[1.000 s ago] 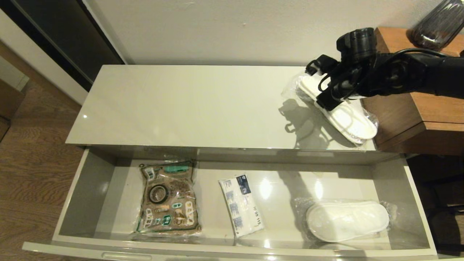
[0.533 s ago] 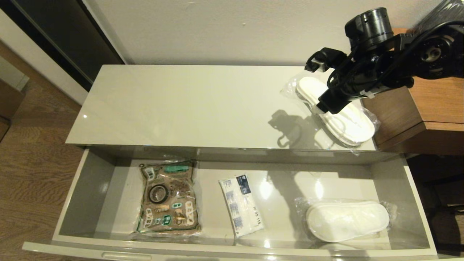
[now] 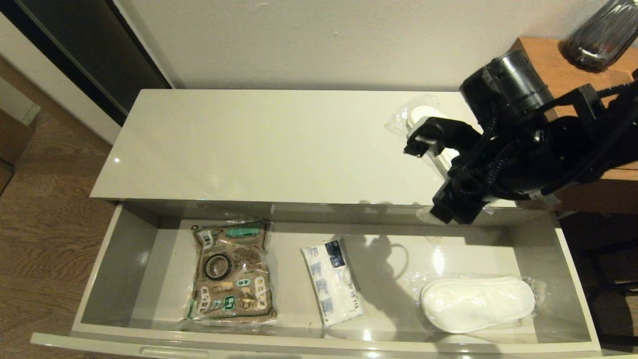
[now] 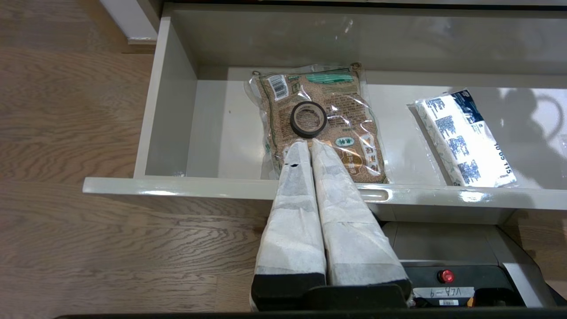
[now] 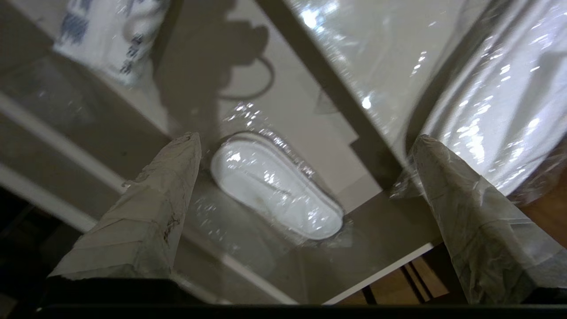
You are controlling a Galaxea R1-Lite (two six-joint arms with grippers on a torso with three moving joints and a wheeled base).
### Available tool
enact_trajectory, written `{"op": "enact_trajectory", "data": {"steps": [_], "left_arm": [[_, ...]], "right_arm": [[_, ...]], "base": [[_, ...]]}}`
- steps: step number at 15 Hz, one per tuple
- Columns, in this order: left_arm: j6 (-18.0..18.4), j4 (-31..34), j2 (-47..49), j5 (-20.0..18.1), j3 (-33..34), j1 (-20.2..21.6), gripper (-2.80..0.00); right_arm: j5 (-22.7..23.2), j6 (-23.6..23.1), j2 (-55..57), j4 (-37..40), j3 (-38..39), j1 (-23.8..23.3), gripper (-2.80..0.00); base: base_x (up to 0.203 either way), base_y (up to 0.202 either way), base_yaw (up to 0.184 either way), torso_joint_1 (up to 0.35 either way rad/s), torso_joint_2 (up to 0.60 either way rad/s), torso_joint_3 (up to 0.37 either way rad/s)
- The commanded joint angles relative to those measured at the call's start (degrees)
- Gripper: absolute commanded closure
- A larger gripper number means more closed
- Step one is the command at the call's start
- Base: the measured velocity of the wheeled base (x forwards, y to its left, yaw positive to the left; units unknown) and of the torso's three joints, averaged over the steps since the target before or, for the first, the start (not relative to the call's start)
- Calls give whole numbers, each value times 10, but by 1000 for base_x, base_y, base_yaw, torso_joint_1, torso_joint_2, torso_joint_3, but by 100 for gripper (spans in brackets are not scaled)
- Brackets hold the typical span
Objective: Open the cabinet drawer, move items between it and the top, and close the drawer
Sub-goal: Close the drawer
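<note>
Head view: right tool (image 3: 428, 174) hangs empty, fingers spread wide, over the cabinet top's (image 3: 259, 144) right front edge.
Wrapped slippers (image 3: 476, 304) lie in the open drawer (image 3: 124, 259) right of the tissue pack (image 3: 331, 281); left tool (image 4: 308, 146), fingers pressed together, is parked outside the drawer front.

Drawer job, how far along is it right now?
Done: the drawer is open, and one slipper pack lies on the top. In hand: nothing; the right end effector hangs open above the drawer's back edge. Left: the tape roll, tissue pack and second slipper pack sit inside, and the drawer needs closing.
</note>
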Motion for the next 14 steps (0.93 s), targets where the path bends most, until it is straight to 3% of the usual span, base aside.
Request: {"op": "enact_trajectory", "data": {"steps": [1,4,14], "left_arm": [[-1,0,1,0,0,0,0],[0,0,1,0,0,0,0],[0,0,1,0,0,0,0]], "right_arm": [[-3,13,-57,2,67,33,-280],[-4,17,-78,2,109,40,-280],[-2,25,-72,-3,136,77,-280]], "base": [[0,0,0,0,0,0],[0,0,0,0,0,0],[0,0,0,0,0,0]]}}
